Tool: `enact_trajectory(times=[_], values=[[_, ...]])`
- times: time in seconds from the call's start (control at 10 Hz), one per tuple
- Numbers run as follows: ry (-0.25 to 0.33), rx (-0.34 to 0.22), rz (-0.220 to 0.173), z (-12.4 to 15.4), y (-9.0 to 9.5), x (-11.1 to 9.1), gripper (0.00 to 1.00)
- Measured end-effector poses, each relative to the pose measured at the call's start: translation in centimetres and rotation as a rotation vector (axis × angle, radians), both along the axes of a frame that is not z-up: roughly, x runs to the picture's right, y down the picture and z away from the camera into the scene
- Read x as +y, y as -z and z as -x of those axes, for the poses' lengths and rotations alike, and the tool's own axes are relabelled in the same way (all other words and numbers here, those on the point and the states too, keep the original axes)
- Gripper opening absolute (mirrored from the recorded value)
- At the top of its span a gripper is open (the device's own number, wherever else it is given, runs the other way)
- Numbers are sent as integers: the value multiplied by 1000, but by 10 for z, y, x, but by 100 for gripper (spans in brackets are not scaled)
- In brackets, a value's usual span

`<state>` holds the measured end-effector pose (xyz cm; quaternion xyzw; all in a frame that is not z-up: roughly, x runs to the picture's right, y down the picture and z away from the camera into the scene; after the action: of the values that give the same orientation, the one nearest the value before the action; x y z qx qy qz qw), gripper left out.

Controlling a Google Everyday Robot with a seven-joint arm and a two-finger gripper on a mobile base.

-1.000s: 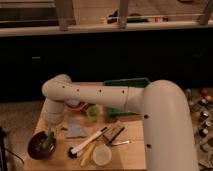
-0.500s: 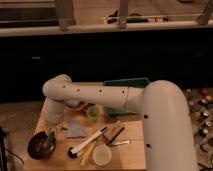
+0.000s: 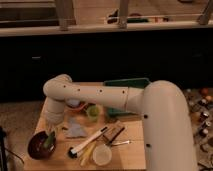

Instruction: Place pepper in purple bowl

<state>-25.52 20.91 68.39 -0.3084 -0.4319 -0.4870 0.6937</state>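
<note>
Here we are looking down on a small wooden table (image 3: pixel 127 155), with our white arm (image 3: pixel 100 95) reaching across it from the right. The gripper (image 3: pixel 53 120) is hanging at the table's left side, just above and to the right of the purple bowl (image 3: pixel 40 146); its fingers are closed. The pepper (image 3: pixel 49 140) is held in the gripper, over that bowl. A light-green cup (image 3: pixel 92 112) is sitting behind the arm, beside an orange-red bowl (image 3: pixel 79 106). Nearer us, a yellow-green utensil (image 3: pixel 89 152) and a round pale cup (image 3: pixel 102 155) are resting on the wood.
</note>
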Motion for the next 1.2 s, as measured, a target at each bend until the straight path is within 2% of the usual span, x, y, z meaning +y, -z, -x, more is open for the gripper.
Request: enact_trajectory(times=[0.3,0.6,1.2], values=[[48,-9,-1,20,0,3,0],[96,-46,-16,41,4,7,0],[110,-73,-45,60,0,8,0]])
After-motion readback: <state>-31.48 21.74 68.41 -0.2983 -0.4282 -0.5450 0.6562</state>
